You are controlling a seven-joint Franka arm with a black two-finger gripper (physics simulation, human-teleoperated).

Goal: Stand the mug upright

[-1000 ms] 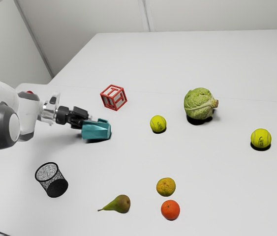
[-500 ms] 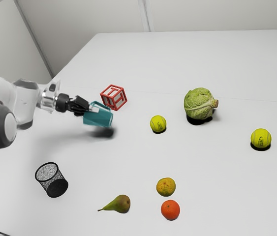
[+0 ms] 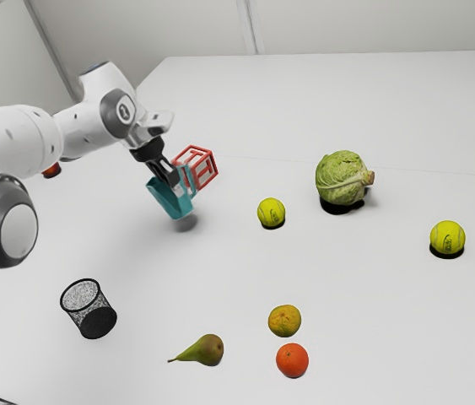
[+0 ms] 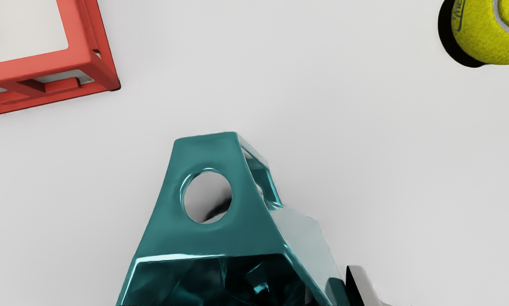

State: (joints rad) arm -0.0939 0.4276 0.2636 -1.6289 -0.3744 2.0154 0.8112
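The end effector (image 3: 172, 178) grips the mug (image 3: 170, 201), which leans just above the surface (image 3: 372, 295); released at this tilt, it could topple over.

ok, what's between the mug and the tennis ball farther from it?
The other tennis ball, roughly in line between the mug and the farther ball, per the exterior view.
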